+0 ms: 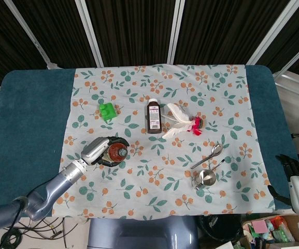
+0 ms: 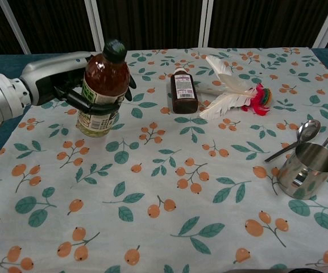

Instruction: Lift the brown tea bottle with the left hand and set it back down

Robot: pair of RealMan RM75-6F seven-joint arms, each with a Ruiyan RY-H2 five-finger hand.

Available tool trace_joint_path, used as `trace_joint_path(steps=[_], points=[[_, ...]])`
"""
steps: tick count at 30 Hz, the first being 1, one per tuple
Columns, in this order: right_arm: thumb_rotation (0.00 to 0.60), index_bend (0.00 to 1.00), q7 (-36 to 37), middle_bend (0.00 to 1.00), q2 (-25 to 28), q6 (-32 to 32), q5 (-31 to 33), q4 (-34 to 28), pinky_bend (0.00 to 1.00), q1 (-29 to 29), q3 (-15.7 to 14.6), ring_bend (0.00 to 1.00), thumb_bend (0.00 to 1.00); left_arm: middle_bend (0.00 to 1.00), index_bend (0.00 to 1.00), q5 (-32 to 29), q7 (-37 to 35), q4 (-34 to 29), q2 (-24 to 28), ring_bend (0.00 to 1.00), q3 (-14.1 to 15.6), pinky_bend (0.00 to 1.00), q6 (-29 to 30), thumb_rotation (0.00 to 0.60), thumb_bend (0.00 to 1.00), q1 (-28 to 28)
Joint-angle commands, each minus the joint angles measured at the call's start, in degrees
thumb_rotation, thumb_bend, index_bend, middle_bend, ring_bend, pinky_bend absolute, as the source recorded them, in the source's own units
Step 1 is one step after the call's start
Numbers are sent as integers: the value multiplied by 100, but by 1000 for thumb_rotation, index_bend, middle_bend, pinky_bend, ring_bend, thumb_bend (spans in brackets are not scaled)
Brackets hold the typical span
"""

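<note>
Your left robot hand wraps its dark fingers around the middle of the brown tea bottle with the dark green cap, which is held slightly tilted at the left of the chest view, its base above the leaf-and-berry patterned cloth covering the worktop. In the head view the same bottle shows from above at lower left of centre, the silver hand closed against its left side.

To the right of the bottle, well apart from it, a small dark brown medicine-style bottle with a white label lies flat on the cloth. Just beside it sit white feathers with a red tuft. At the right edge of the chest view a shiny steel cup stands with two metal spoons lying just behind it. A small green plastic block rests above the held bottle in the head view.

Your right robot hand hangs at the lower right edge of the head view, off the worktop; you cannot tell how its fingers lie.
</note>
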Motion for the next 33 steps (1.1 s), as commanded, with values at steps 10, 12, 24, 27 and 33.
trace_joint_path(steps=[10,12,24,27,33], points=[[600,155,-9,120,-10,18,-10,5,186,-5,1,130,161,354,325,2016,-8948,560,764,281,872,357,2684,600,565,-250],[600,155,-13,120,-13,15,-11,6,185,-3,0,130,161,355,332,2004,-8789,743,672,281,933,357,2700,600,565,-264],[600,155,3,120,-6,1,5,7,185,0,6,130,161,354,336,1245,-4187,452,47,281,863,358,1461,600,564,-45],[600,155,10,119,-5,0,5,7,185,0,6,130,161,354,336,1041,-3043,419,-134,281,822,358,1144,600,565,-20],[600,155,19,120,-2,-7,12,8,185,2,7,130,162,354,332,810,-1930,387,-426,281,837,357,891,600,564,29]])
